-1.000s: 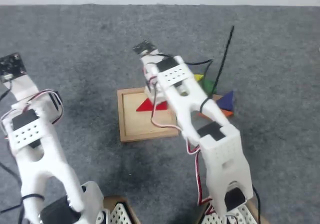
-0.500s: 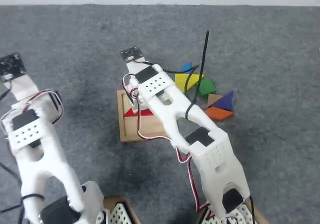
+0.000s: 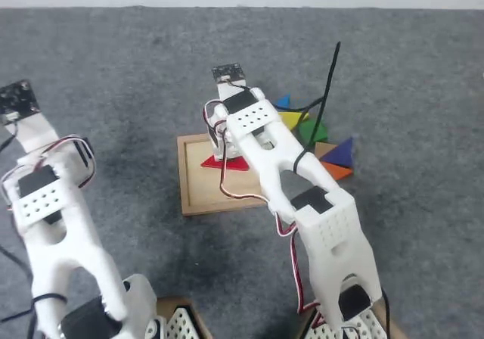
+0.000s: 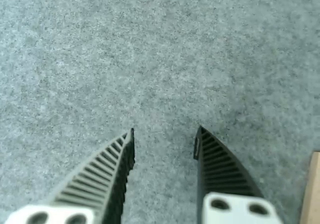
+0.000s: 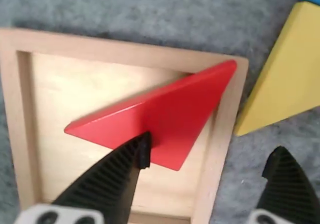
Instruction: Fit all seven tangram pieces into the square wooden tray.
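One piece lies in the square wooden tray (image 5: 100, 44): the large red triangle (image 5: 165, 114), askew, with one tip appearing to ride up on the rim nearest the yellow wooden triangle (image 5: 285, 84). My worry is that a badly aimed nudge jams it tilted or flicks it onto the grey carpeted worktop (image 3: 113, 74). The right gripper (image 5: 212, 146) hangs just above it, jaws wide apart and holding nothing. The left gripper (image 4: 165, 130), also spread and empty, hovers over bare carpet, well apart from the loose green piece (image 3: 314, 131) and orange piece (image 3: 333, 170) beside the tray.
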